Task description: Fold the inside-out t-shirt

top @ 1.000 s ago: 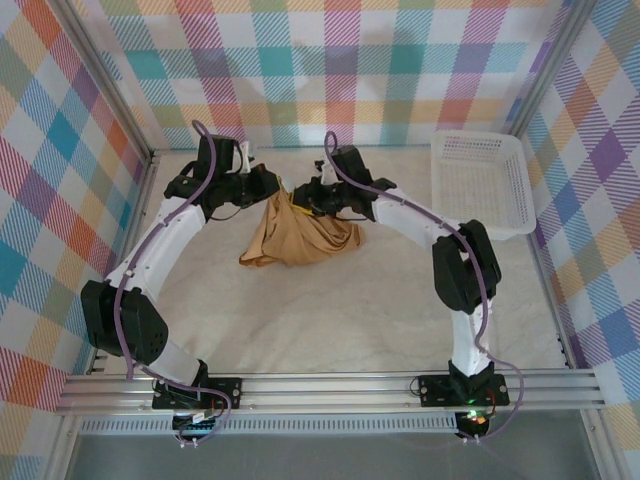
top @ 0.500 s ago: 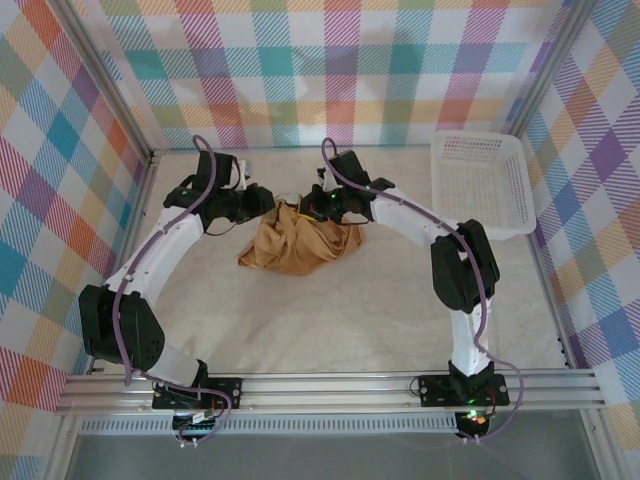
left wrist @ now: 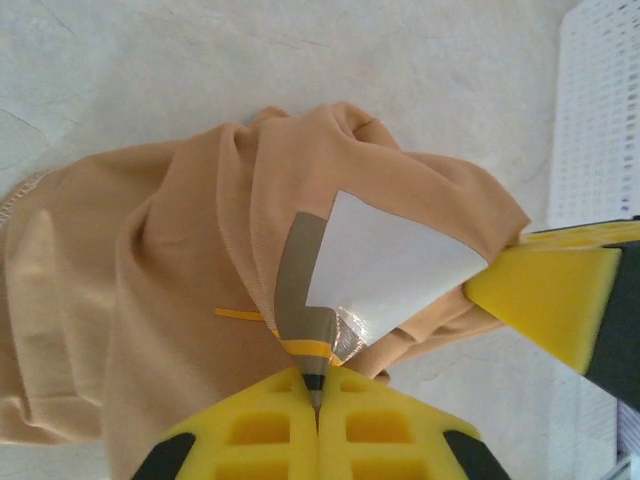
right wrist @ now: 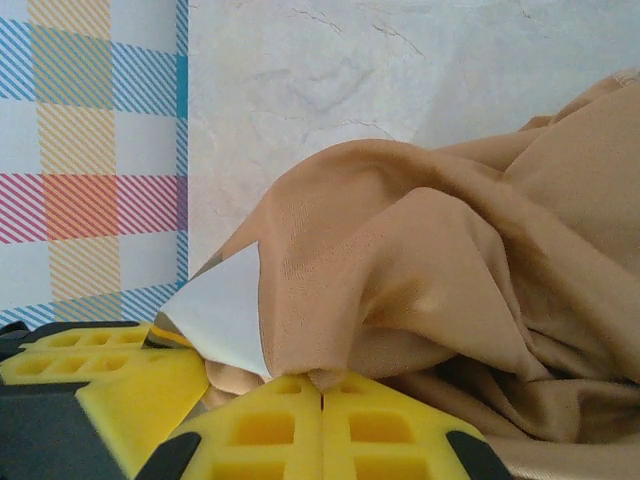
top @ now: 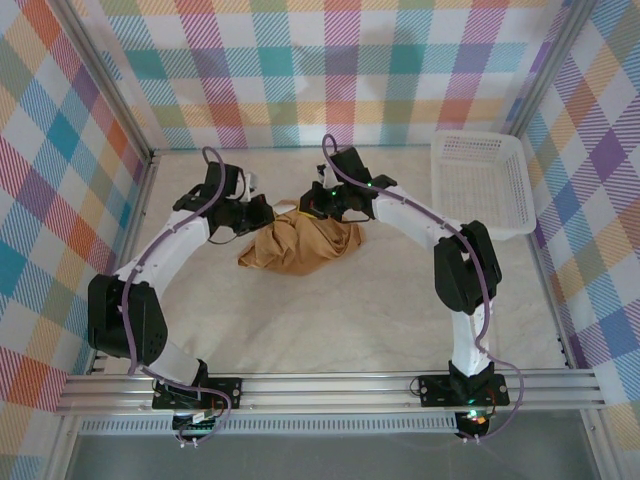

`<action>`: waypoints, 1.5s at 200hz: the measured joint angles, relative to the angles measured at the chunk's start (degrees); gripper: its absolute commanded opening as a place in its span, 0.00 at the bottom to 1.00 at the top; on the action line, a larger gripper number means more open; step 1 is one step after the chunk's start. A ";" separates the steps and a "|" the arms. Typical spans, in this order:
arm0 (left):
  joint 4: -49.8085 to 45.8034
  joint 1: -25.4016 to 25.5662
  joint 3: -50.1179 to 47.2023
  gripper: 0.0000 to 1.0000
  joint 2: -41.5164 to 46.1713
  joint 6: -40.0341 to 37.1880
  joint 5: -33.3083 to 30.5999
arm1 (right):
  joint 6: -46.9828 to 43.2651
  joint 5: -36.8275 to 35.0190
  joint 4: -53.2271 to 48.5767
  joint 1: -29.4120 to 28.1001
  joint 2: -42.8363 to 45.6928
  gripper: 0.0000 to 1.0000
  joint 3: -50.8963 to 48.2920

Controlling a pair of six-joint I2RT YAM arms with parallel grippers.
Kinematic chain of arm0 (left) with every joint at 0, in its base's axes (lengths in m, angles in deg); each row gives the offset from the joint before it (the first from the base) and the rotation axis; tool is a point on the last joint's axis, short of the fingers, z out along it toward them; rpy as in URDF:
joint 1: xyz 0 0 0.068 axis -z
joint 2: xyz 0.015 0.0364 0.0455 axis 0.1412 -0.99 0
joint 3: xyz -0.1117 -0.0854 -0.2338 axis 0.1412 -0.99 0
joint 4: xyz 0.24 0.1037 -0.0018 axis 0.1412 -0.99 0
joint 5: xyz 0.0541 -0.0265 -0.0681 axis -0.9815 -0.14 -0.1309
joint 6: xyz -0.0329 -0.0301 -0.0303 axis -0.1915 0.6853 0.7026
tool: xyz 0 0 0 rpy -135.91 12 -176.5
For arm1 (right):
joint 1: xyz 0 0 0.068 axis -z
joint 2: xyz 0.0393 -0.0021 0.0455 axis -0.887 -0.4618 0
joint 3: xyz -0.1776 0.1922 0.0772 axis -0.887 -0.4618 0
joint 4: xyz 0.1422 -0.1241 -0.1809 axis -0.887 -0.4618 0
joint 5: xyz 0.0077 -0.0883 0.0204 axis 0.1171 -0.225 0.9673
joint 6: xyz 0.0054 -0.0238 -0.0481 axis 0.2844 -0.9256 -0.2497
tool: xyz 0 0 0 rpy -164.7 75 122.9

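The left arm has sunk lower, and the left gripper at 10 o'clock and right gripper at 12 o'clock of the t-shirt, heaped toward 12 o'clock on the surface, clamp its neckline beside the white label; draw them apart evenly, keeping it taut.

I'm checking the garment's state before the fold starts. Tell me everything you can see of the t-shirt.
The t-shirt is tan, soft-looking fabric, bunched in a creased heap on the table, toward its far middle, not spread flat. Stitched seams show outward, and a white label sits at its pinched far edge. The left tool is shut on the seam just below that label; the right tool is shut on a fold of cloth beside it.
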 measured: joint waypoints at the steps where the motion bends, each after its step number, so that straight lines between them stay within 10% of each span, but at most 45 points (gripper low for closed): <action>1: 0.00 0.00 0.00 0.00 -0.02 -0.02 -0.04 | -0.02 0.00 -0.04 0.00 0.00 0.00 0.00; 174: -2.89 -1.11 4.94 0.00 1.20 1.84 -1.49 | -6.86 -13.88 -8.26 13.66 13.42 0.00 -28.26; 209: 0.11 -0.28 3.67 0.00 2.95 4.90 -0.31 | -9.33 -14.95 -11.93 10.64 16.22 0.38 -27.06; 300: 0.92 2.34 4.17 0.00 4.35 6.49 -0.57 | -8.04 -3.15 -3.48 0.26 0.17 0.56 0.70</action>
